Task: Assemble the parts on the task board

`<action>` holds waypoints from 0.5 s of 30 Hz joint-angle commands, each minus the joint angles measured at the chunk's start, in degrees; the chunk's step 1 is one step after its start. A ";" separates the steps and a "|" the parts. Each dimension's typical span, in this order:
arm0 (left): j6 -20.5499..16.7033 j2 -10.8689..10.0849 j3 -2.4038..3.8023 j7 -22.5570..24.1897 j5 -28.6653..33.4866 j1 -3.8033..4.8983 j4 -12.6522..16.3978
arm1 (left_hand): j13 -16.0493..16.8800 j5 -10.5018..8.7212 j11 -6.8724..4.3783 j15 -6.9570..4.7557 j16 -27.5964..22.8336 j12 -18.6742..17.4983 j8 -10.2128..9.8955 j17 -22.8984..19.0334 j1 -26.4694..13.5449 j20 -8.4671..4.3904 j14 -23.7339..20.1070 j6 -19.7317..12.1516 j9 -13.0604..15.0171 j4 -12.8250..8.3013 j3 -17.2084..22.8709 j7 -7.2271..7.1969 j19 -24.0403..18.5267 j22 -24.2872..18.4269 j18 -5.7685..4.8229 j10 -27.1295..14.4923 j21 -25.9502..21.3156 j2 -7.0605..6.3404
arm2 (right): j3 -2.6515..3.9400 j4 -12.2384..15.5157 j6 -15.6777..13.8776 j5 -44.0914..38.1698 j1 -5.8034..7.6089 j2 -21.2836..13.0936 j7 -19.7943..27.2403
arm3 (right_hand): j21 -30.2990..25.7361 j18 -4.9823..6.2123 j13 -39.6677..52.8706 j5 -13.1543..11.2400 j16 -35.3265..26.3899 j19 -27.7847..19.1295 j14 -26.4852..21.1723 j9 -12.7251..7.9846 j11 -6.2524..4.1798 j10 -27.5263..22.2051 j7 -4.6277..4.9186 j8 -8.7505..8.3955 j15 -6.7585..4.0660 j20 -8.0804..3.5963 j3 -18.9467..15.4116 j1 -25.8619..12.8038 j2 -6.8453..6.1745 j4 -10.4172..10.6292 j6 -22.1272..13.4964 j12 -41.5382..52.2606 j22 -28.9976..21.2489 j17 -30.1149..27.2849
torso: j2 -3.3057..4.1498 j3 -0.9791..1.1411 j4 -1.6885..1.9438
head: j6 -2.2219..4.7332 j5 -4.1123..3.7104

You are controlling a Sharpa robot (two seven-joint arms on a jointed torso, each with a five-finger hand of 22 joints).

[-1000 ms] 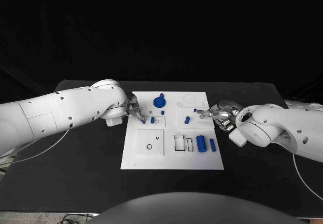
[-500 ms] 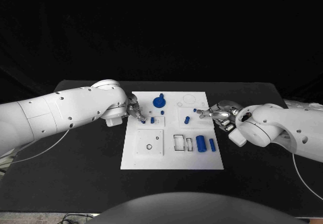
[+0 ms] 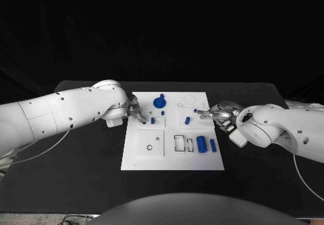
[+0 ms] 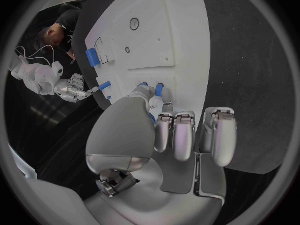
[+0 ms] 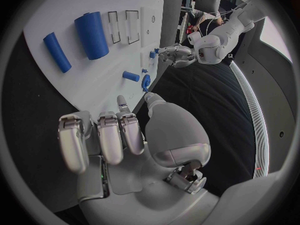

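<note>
The white task board [image 3: 172, 157] lies mid-table. My left hand [image 3: 135, 112] is at the board's left edge; thumb and a fingertip pinch a small blue peg [image 3: 152, 120] [image 4: 159, 89], the other fingers curled. My right hand [image 3: 219, 115] is at the right edge, its thumb tip against a small blue piece [image 3: 198, 112] [image 5: 145, 82]; whether it grips the piece is unclear. A second peg [image 3: 187, 120] [image 5: 130, 76] lies between the hands. A round blue part [image 3: 160, 102] sits at the far side. A thick blue cylinder [image 3: 201, 144] [image 5: 92, 34] and a thin blue bar [image 3: 213, 146] [image 5: 56, 51] lie near the right front.
A square plate with two round holes [image 3: 150, 140] [image 4: 134, 24] takes the board's left front. Two rectangular slots [image 3: 183, 143] sit beside the cylinder. Black tabletop [image 3: 88, 164] surrounds the board on all sides.
</note>
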 commanded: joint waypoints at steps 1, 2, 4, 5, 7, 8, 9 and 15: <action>1.01 0.10 0.01 -0.39 0.27 0.02 0.19 | 15.10 -0.29 -0.13 -0.30 0.14 0.14 0.33 15.09 0.38 -0.41 5.96 -0.02 0.02 0.16 0.11 -0.18 6.13 15.09 -0.43 6.06 0.14 -0.01 | -0.01 0.08 0.40 -0.45 -0.05 -0.02 0.01 | 0.26 -0.39 15.10 0.36 0.24 6.10 5.98 0.06 0.41 6.00 0.04 0.18 0.27 0.39 -0.29 0.58 -0.20 -0.10 -0.42 0.23 15.10 15.07 | -0.01 0.02 0.01 | 0.00 0.01; 0.99 0.09 0.01 -0.41 0.27 0.02 0.18 | 15.10 -0.29 -0.13 -0.30 0.14 0.14 0.33 15.09 0.38 -0.41 5.96 -0.02 0.02 0.16 0.11 -0.18 6.13 15.09 -0.43 6.06 0.14 -0.01 | -0.01 0.07 0.39 -0.45 -0.05 -0.02 0.00 | 0.26 -0.39 15.10 0.36 0.24 6.10 5.98 0.06 0.41 6.00 0.04 0.18 0.27 0.39 -0.29 0.58 -0.20 -0.10 -0.42 0.23 15.10 15.07 | -0.02 0.01 0.00 | 0.00 -0.02; 0.98 0.09 0.01 -0.44 0.26 0.02 0.11 | 15.10 -0.29 -0.13 -0.30 0.14 0.14 0.33 15.09 0.38 -0.41 5.96 -0.02 0.02 0.16 0.11 -0.18 6.13 15.09 -0.43 6.06 0.14 -0.01 | -0.01 0.07 0.39 -0.45 -0.05 -0.03 0.00 | 0.26 -0.39 15.10 0.36 0.24 6.10 5.98 0.06 0.41 6.00 0.04 0.18 0.27 0.39 -0.29 0.58 -0.20 -0.10 -0.42 0.23 15.10 15.07 | -0.05 0.03 0.01 | 0.00 -0.03; 1.00 0.09 0.01 -0.45 0.26 0.02 0.08 | 15.10 -0.29 -0.13 -0.30 0.14 0.14 0.33 15.09 0.38 -0.41 5.96 -0.02 0.02 0.16 0.11 -0.18 6.13 15.09 -0.43 6.06 0.14 -0.01 | -0.01 0.07 0.40 -0.45 -0.05 -0.03 -0.01 | 0.26 -0.39 15.10 0.36 0.24 6.10 5.98 0.06 0.41 6.00 0.04 0.18 0.27 0.39 -0.29 0.58 -0.20 -0.10 -0.42 0.23 15.10 15.07 | -0.05 0.04 0.03 | 0.00 0.01; 1.01 0.08 0.01 -0.42 0.26 0.02 0.04 | 15.10 -0.32 -0.13 -0.30 0.14 0.14 0.33 15.09 0.39 -0.41 5.96 -0.02 0.02 0.16 0.11 -0.18 6.13 15.09 -0.43 6.06 0.14 0.00 | -0.01 0.07 0.41 -0.45 -0.05 -0.02 -0.01 | 0.26 -0.39 15.10 0.36 0.24 6.10 5.98 0.06 0.41 6.00 0.04 0.18 0.27 0.39 -0.29 0.58 -0.20 -0.10 -0.42 0.23 15.10 15.07 | -0.03 0.06 0.06 | 0.00 0.04; 1.01 0.09 0.00 -0.41 0.26 0.02 0.03 | 15.10 -0.42 -0.13 -0.30 0.14 0.14 0.32 15.09 0.40 -0.41 5.96 -0.03 0.02 0.15 0.12 -0.17 6.13 15.09 -0.43 6.06 0.14 0.02 | -0.01 0.07 0.41 -0.45 -0.05 -0.01 -0.01 | 0.26 -0.39 15.10 0.36 0.24 6.10 5.98 0.06 0.41 6.00 0.04 0.18 0.27 0.39 -0.29 0.58 -0.20 -0.10 -0.42 0.23 15.10 15.07 | -0.03 0.06 0.03 | 0.00 0.08; 1.01 0.09 0.00 -0.39 0.26 0.02 0.02 | 15.10 -0.42 -0.13 -0.30 0.14 0.14 0.32 15.09 0.40 -0.41 5.96 -0.03 0.02 0.15 0.12 -0.17 6.13 15.09 -0.43 6.06 0.14 0.02 | -0.01 0.07 0.41 -0.45 -0.05 0.00 -0.01 | 0.26 -0.39 15.10 0.36 0.24 6.10 5.98 0.06 0.41 6.00 0.04 0.18 0.27 0.39 -0.29 0.58 -0.20 -0.10 -0.42 0.23 15.10 15.07 | -0.04 0.05 0.01 | 0.00 0.08; 1.16 0.26 0.00 -0.22 0.32 0.02 -0.11 | 15.10 -5.43 0.40 -0.01 0.14 0.14 -0.12 15.09 -3.45 -0.41 5.96 -0.26 -0.39 0.20 -1.35 0.40 6.13 15.09 -0.43 6.06 0.14 0.40 | -0.01 0.06 0.39 -0.45 -0.05 0.03 -0.01 | 0.26 -0.39 15.10 0.36 0.24 6.10 5.98 0.06 0.41 6.00 0.04 0.18 0.27 0.39 -0.29 0.58 -0.20 -0.10 -0.42 0.23 15.10 15.07 | -0.03 0.04 -0.01 | 0.00 0.09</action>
